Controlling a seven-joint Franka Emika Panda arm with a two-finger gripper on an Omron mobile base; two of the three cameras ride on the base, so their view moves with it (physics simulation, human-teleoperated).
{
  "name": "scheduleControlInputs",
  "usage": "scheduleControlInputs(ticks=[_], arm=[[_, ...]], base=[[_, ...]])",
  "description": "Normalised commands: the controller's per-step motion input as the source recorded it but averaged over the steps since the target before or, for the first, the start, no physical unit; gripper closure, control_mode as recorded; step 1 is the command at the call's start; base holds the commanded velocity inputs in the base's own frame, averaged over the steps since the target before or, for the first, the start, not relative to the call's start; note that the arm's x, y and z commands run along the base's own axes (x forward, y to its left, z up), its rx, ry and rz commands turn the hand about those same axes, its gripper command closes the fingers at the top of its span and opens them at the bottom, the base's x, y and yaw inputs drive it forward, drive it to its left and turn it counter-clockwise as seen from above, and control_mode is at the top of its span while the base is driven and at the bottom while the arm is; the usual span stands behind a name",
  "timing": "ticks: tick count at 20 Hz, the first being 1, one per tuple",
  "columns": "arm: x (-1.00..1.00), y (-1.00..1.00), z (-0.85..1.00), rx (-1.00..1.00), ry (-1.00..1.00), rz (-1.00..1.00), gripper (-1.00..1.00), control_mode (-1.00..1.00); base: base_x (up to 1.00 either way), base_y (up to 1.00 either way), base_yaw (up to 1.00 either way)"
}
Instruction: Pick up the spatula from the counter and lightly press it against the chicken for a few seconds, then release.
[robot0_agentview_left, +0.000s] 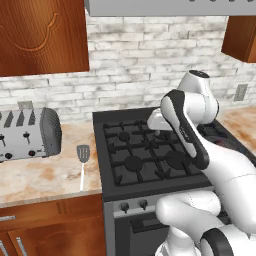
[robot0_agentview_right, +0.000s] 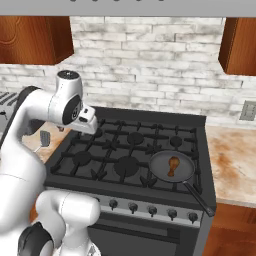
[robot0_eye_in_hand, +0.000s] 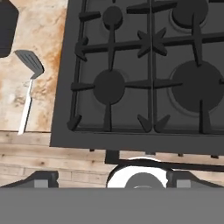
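Spatula lies on the counter beside the stove's left edge, handle toward the counter's front edge; our pincer, jaws wide apart, hangs over the stove, seemingly well to its right.

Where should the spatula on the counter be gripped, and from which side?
Grip the spatula on its thin white handle, about midway, coming straight down from above: it lies flat on the counter, its handle narrow, its slotted head at the far end.
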Motion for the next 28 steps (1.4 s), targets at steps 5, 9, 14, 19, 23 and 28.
scheduleControlInputs(ticks=[5, 9, 14, 19, 23, 28], arm=[[-0.18, 0.68, 0.09, -0.02, 0.02, 0.00, -1.00, -1.00], [-0.04, 0.70, 0.09, -0.02, 0.09, 0.01, -1.00, -1.00], [0.00, 0.64, -0.07, 0.00, 0.03, 0.05, -1.00, -1.00], [0.01, 0.53, -0.28, 0.00, 0.00, 0.07, -1.00, -1.00], [0.03, 0.44, -0.32, -0.01, 0.00, 0.11, -1.00, -1.00], [0.01, 0.41, -0.17, -0.02, -0.01, 0.09, -1.00, -1.00]], base=[[0.00, 0.00, 0.00], [0.00, 0.00, 0.00], [0.00, 0.00, 0.00], [0.00, 0.00, 0.00], [0.00, 0.00, 0.00], [0.00, 0.00, 0.00]])
